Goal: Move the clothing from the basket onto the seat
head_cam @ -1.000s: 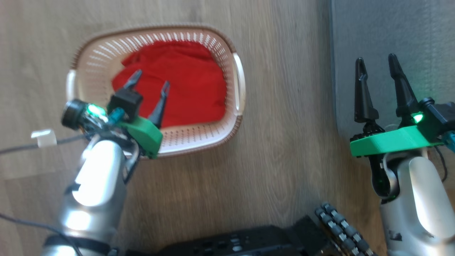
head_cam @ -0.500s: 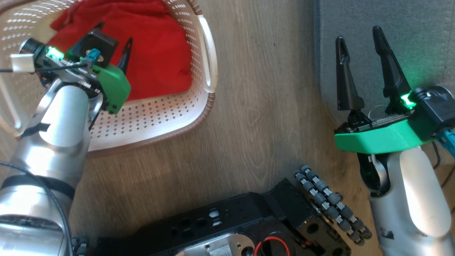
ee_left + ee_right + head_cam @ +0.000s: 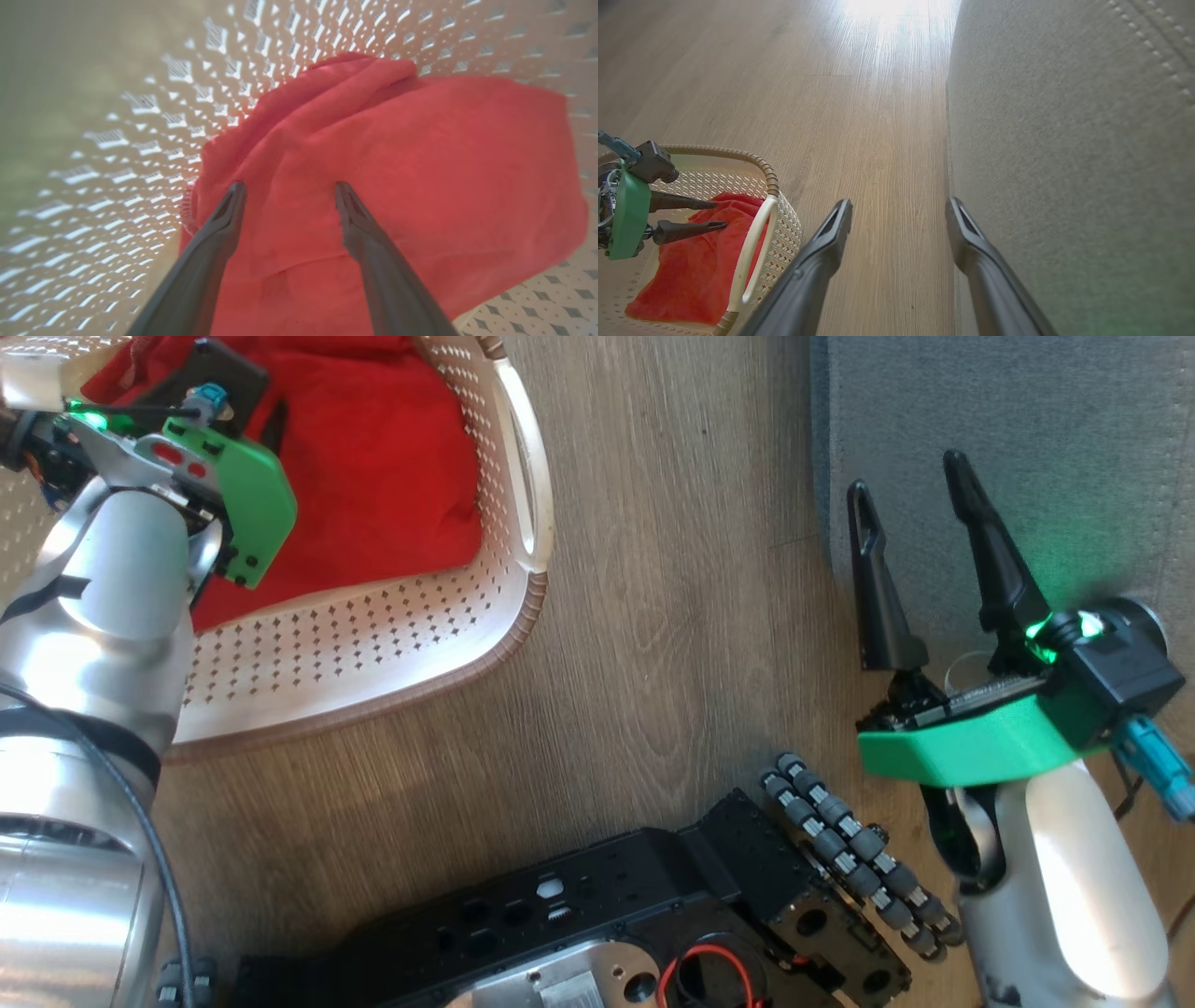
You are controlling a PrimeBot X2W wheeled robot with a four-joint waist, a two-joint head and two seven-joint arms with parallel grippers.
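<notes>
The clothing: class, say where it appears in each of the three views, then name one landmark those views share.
Head view: clothing at upper left, partly behind the left arm.
Left wrist view: clothing centre to right, beyond the open left gripper.
Right wrist view: clothing at lower left.
Shared landmark: the perforated basket.

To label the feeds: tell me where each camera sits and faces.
Head view: on the head, facing down at floor, basket, seat; shows left forearm, right gripper, wheeled base.
Left wrist view: on the left wrist, looking along the open left gripper at the clothing in the basket.
Right wrist view: on the right wrist, facing along the floor beside the seat, past its open fingers.
All three show the basket.
</notes>
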